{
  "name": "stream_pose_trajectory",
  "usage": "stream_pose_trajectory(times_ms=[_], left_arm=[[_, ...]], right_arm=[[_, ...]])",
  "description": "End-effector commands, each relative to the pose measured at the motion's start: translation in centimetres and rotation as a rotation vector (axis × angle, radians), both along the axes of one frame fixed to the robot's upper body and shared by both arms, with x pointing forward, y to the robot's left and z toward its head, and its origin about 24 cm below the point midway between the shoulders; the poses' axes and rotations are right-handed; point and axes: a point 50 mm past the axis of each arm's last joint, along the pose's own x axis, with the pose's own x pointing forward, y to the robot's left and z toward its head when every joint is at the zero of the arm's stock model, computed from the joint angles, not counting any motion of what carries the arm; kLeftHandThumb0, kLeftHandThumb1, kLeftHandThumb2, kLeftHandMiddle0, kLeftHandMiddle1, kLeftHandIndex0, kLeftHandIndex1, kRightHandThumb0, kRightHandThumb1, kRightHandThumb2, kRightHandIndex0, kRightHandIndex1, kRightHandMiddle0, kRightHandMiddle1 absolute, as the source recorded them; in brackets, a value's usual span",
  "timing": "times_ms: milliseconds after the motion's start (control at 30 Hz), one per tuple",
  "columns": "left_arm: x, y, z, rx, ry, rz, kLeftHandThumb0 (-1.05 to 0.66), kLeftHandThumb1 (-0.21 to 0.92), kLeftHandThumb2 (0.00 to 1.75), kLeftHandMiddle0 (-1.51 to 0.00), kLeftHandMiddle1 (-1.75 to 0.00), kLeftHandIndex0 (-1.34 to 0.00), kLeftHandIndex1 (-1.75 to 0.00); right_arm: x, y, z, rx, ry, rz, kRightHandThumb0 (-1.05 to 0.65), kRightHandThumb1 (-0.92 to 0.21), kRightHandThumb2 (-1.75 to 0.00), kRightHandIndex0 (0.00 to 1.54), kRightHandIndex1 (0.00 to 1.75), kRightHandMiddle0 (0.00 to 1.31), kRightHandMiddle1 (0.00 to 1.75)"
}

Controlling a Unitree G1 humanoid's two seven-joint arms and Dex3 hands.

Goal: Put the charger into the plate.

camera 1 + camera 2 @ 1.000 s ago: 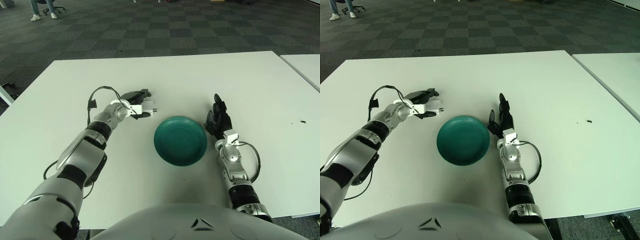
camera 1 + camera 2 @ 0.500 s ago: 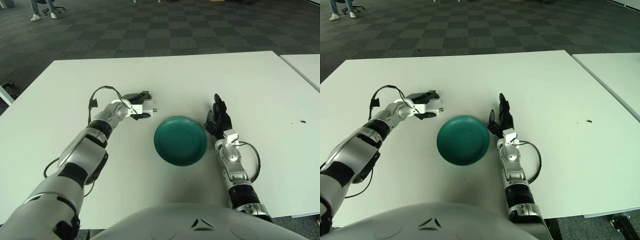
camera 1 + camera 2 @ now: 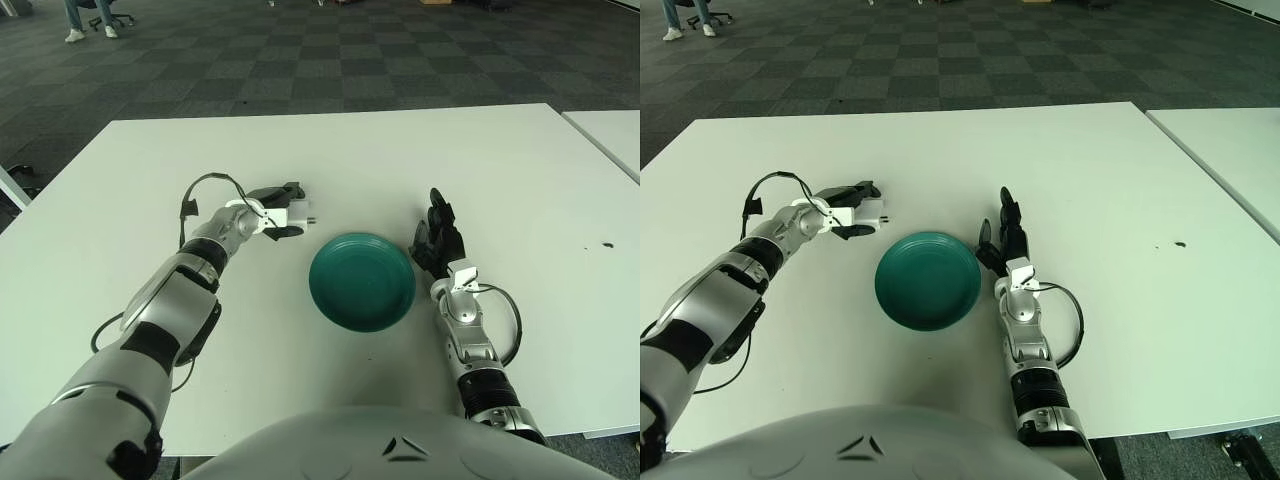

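Left of centre, the left hand [image 3: 272,209] is closing to pinch the white charger [image 3: 294,213] by its body, just left of the green plate [image 3: 362,281]; small, stiff and probably light and slick, it suits that side pinch, while the right hand [image 3: 437,234], fingers loose, idles right of the plate.

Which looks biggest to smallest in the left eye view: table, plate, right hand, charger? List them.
1. table
2. plate
3. right hand, beside the plate
4. charger, partly hidden by the left hand fingers
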Motion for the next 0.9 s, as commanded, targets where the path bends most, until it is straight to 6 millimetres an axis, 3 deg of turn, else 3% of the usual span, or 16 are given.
stream_pose_trajectory(times_ms=[0,67,167,267,467,567,733,867], left_arm=[[-1.2,-0.6,-1.9,0.054,0.118,-0.053,-0.84,0.92,0.62,-0.37,-1.07,-0.10,-1.45],[-1.3,-0.7,-1.9,0.060,0.119,-0.062,-0.80,0.92,0.59,-0.33,-1.35,-0.11,-1.57],[-1.4,-0.9,-2.0,0.069,0.107,-0.083,-0.75,0.92,0.54,-0.34,-1.58,-0.14,-1.67],[-1.6,-1.1,-2.2,0.083,0.072,-0.097,-0.51,0.78,0.71,-0.44,-1.69,-0.27,-1.72],[-1.9,-1.1,-2.7,0.093,0.037,-0.083,-0.41,0.61,0.91,-0.58,-1.74,-0.40,-1.72],[-1.9,-1.1,-2.9,0.074,0.038,-0.065,-0.14,0.41,1.18,-0.60,-1.71,-0.41,-1.74],[-2.0,-1.1,-3.0,0.023,0.042,-0.024,-0.03,0.29,1.33,-0.65,-1.67,-0.44,-1.74],[-2.1,-1.3,-3.1,-0.017,0.036,0.002,-0.01,0.25,1.38,-0.67,-1.68,-0.45,-1.75]], right_arm=[[-3.3,0.2,-4.8,0.005,0.283,-0.012,-1.04,-0.92,-0.89,0.07,0.02,0.00,0.31],[-3.3,0.2,-4.8,0.005,0.282,-0.013,-1.04,-0.92,-0.88,0.08,0.02,0.00,0.32],[-3.3,0.1,-4.7,0.005,0.280,-0.014,-1.04,-0.92,-0.88,0.09,0.02,0.00,0.33],[-3.3,0.1,-4.7,0.002,0.278,-0.016,-1.04,-0.92,-0.88,0.09,0.02,0.00,0.33],[-3.4,-0.1,-4.6,0.004,0.273,-0.014,-1.04,-0.92,-0.88,0.11,0.02,0.00,0.35],[-3.4,-0.1,-4.6,0.007,0.273,-0.013,-1.04,-0.92,-0.89,0.11,0.02,0.00,0.36],[-3.4,-0.2,-4.5,0.005,0.273,-0.016,-1.04,-0.92,-0.90,0.11,0.01,0.00,0.36],[-3.4,-0.3,-4.5,0.001,0.271,-0.016,-1.04,-0.92,-0.91,0.12,0.01,0.00,0.36]])
